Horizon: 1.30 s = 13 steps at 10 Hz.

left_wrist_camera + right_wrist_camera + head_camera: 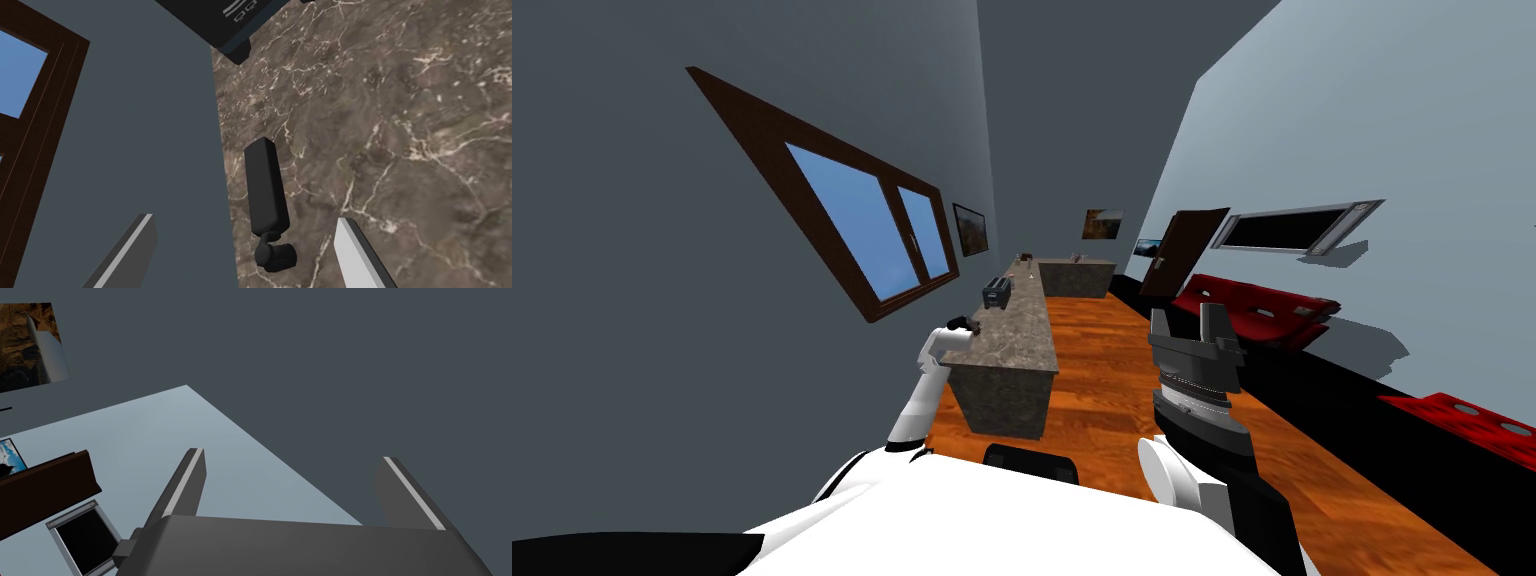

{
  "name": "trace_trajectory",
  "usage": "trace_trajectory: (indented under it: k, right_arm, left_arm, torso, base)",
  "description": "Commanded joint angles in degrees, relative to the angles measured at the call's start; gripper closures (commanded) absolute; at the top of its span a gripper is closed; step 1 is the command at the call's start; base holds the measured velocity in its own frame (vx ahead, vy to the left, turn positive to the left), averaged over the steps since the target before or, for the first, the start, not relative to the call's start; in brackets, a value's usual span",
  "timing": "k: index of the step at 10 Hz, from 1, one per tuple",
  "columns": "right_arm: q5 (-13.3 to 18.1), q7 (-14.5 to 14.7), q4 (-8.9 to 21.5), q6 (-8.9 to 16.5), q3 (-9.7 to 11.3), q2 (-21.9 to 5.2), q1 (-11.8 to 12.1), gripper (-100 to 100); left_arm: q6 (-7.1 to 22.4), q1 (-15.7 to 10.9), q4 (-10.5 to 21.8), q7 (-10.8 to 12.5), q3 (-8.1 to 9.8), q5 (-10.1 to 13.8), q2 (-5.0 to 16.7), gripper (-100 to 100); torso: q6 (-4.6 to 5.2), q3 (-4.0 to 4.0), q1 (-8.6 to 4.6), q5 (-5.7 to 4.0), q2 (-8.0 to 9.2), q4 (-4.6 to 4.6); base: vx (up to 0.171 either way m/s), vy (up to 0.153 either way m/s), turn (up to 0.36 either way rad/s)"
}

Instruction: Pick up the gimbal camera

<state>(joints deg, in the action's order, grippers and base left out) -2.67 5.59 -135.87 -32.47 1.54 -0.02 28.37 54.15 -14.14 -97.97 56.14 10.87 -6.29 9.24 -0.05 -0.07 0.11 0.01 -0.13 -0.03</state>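
Left gripper: 2 fingers spread wide, holding nothing, positioned over the near end of the marbled counter. The black camera lies flat on the counter between the 2 fingers, touching neither. Its round head end is nearest the gripper and its long body points away. It lies just beside the counter edge that meets the grey wall. Farther along that edge stands a black appliance. Right gripper: raised above the floor, fingers apart, empty.
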Motion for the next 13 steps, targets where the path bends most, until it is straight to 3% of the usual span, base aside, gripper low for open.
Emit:
trace_trajectory:
  k: [1,2,3,5,13]
  right_arm:
    - [0.0,0.0,0.0,0.0,0.0,0.0,0.0,0]
    - [0.0,0.0,0.0,0.0,0.0,0.0,0.0,0]
    - [0.0,0.0,0.0,0.0,0.0,0.0,0.0,0]
    - [0.0,0.0,0.0,0.0,0.0,0.0,0.0,0]
    - [0.0,0.0,0.0,0.0,0.0,0.0,0.0,0]
  left_arm:
    - [1.3,-0.4,0.9,1.9,0.21,0.0,-0.1,-100]
    - [3.7,-1.2,2.3,4.1,0.70,0.2,-0.2,-100]
    - [3.7,-1.2,2.3,4.5,0.70,0.2,-0.2,-100]
    - [7.5,-2.8,4.9,8.2,1.61,0.5,-0.1,-100]
    - [17.2,-5.7,10.3,20.1,3.64,1.3,0.8,-100]
  torso:
    - [0.00,0.00,0.00,0.00,0.00,0.00]
    - [-0.01,0.00,0.02,0.01,0.02,0.00]
    - [0.00,0.00,0.04,0.01,0.00,0.00]
    - [-0.01,0.00,0.03,0.01,0.00,0.00]
    - [-0.02,-0.01,0.07,0.02,-0.01,-0.01]
  base:
    - [0.036,0.027,-0.014]
    - [0.040,0.029,-0.025]
    - [0.033,0.023,-0.010]
    - [0.051,0.030,-0.020]
    - [0.047,0.034,-0.013]
